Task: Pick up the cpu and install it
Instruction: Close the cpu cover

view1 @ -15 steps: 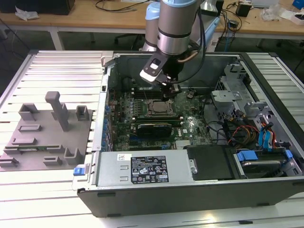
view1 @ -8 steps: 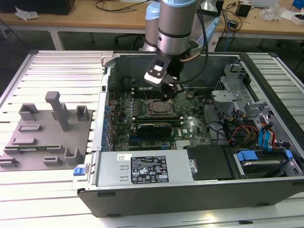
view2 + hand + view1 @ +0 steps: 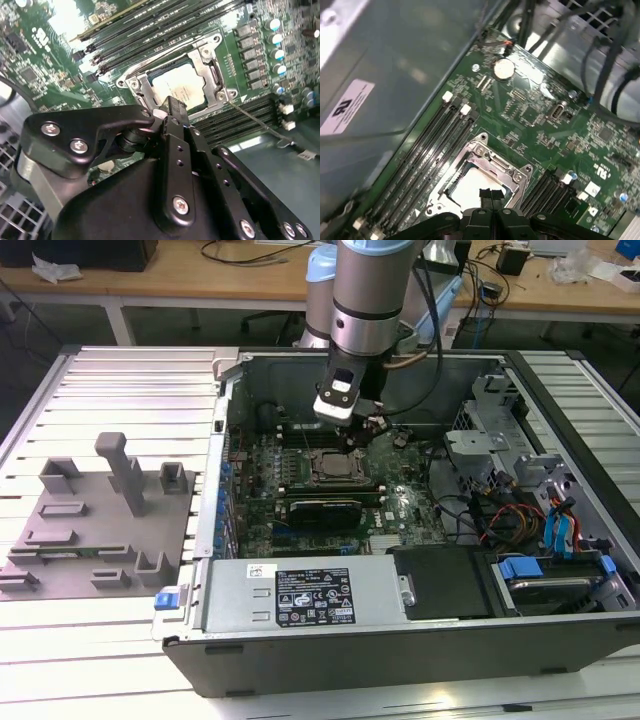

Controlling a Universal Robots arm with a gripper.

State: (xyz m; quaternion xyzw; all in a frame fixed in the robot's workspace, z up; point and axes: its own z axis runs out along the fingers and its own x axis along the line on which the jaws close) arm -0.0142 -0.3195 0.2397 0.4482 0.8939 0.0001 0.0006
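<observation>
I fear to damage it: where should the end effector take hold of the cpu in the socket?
Probably by two opposite thin edges, coming straight from above: the cpu lies flat inside the metal socket frame, whose rim blocks the sides.

The exterior view looks down from high in front at the whole open computer case [image 3: 400, 640] on the table [image 3: 90, 670]. Both wrist views hang close over the motherboard [image 3: 45, 75], each looking past the gripper [image 3: 490, 194] from a different side. All three views share the socket [image 3: 206, 55].
</observation>
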